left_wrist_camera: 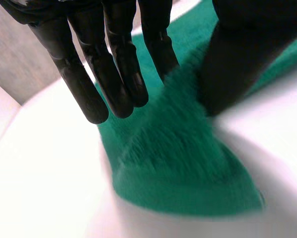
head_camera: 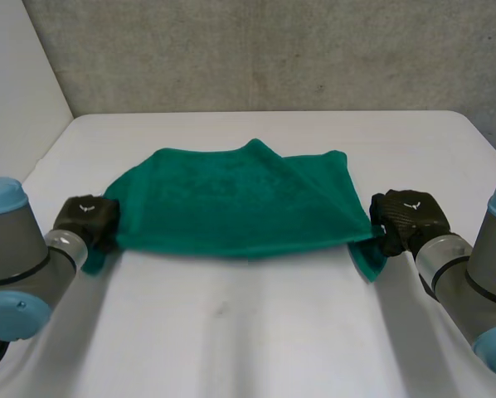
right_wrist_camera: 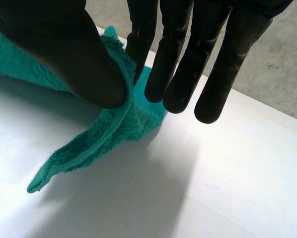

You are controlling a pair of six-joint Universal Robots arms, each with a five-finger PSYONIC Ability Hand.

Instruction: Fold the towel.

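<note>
Locate the green towel [head_camera: 231, 203] across the middle of the worktop [head_camera: 256, 332]. Far part resting flat; near edge stretched straight between the two hands and raised clear of the surface. Note a second layer with a diagonal edge toward the right side and a peak at the far edge. Judged as one rough fold already laid, not squared.

Check the left hand [head_camera: 86, 220] at the near left corner. Cloth passing between thumb [left_wrist_camera: 238, 59] and straight fingers [left_wrist_camera: 113, 74], apparently pinched, with the corner tip spilling out beyond the fingertips.

Check the right hand [head_camera: 407, 217] at the near right corner. Thumb clamping the cloth against the fingers, with the loose corner tip hanging below, off the worktop.

Rate progress as partway. Done: both near corners secured and lifted. Remaining, by judgement: carry the near edge over to the far edge, align the corners, release, flatten, and possibly fold once more.
</note>
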